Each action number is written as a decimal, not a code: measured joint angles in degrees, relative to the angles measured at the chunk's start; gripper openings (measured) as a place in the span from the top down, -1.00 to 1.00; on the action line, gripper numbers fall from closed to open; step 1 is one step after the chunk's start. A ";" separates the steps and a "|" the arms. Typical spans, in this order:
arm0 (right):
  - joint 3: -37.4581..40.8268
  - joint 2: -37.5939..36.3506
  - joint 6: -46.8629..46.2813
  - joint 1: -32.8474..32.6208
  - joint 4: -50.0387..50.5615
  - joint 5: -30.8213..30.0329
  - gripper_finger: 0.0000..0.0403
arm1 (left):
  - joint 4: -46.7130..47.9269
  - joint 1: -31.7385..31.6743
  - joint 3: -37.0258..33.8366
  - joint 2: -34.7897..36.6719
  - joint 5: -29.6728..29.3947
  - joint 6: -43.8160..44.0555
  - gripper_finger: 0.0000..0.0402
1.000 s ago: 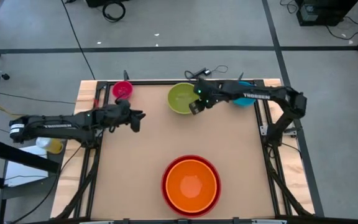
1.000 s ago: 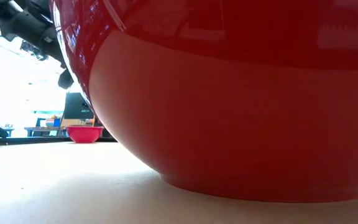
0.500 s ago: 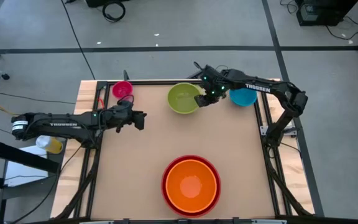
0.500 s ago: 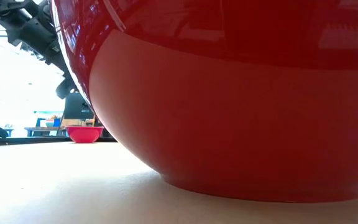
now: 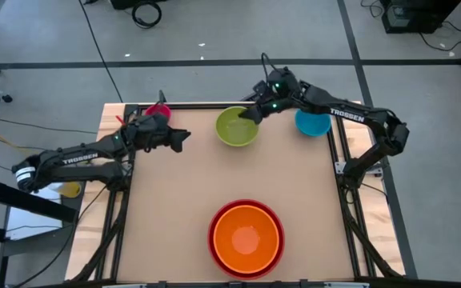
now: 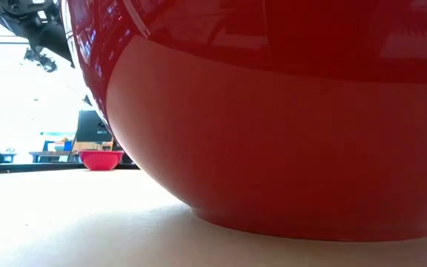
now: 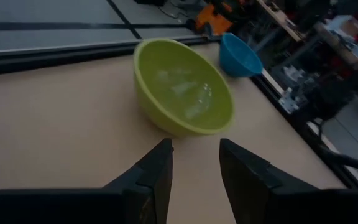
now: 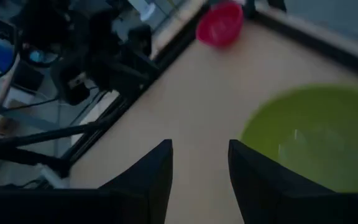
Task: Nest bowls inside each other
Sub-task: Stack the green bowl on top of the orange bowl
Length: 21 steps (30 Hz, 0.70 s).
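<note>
The lime green bowl (image 5: pixel 237 126) stands upright on its base at the table's far middle, with the blue bowl (image 5: pixel 313 122) to its right. The pink bowl (image 5: pixel 158 110) stands at the far left, partly under my left arm. The orange bowl (image 5: pixel 246 237) sits inside the red bowl (image 5: pixel 213 240) at the near edge. My left gripper (image 5: pixel 181 138) hangs open left of the green bowl (image 7: pixel 182 87), pointing at it. My right gripper (image 5: pixel 246 114) hovers open over the green bowl's far right rim (image 8: pixel 316 137) and touches nothing.
Bare tabletop (image 5: pixel 190 184) lies between the far bowls and the red bowl. A black frame rail (image 5: pixel 334 144) runs along the table's edges. The red bowl (image 6: pixel 273 111) fills most of the low view, with the pink bowl (image 6: pixel 101 159) far behind it.
My right gripper has risen from beside the green bowl's right side, gone toward the far edge and tipped up from pointing steeply down. My left gripper has swung toward the far edge, turning more toward the green bowl. The bowls have stayed in place.
</note>
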<state>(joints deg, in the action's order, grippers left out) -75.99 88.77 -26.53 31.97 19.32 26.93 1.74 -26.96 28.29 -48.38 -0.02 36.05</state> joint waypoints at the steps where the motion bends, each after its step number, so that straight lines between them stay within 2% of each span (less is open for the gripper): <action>1: 0.00 0.02 1.65 0.06 -0.88 -0.13 0.21 | -0.15 -0.56 0.00 -0.02 1.15 -0.09 0.35; 4: -0.09 0.02 -0.01 1.08 0.90 -5.51 0.21 | -0.21 -1.44 0.00 0.00 1.50 1.58 0.37; 8: 0.02 0.07 -3.15 3.78 12.41 -5.19 0.20 | -0.58 -1.51 0.00 0.00 1.43 2.77 0.38; 13: 0.04 -0.09 0.68 5.69 26.10 -8.28 0.20 | -0.17 -1.44 0.00 0.00 1.35 2.81 0.38; 19: 0.03 0.16 -2.14 5.46 22.01 -8.25 0.20 | 0.62 -1.44 0.00 -0.32 1.08 1.87 0.38; 21: 0.02 0.96 -5.07 4.53 20.10 -12.94 0.20 | 0.76 -1.44 0.00 -1.11 1.05 1.52 0.38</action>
<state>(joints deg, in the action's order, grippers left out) -75.96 89.73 -31.59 36.50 39.42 13.99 2.51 -28.40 28.29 -49.49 1.02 37.56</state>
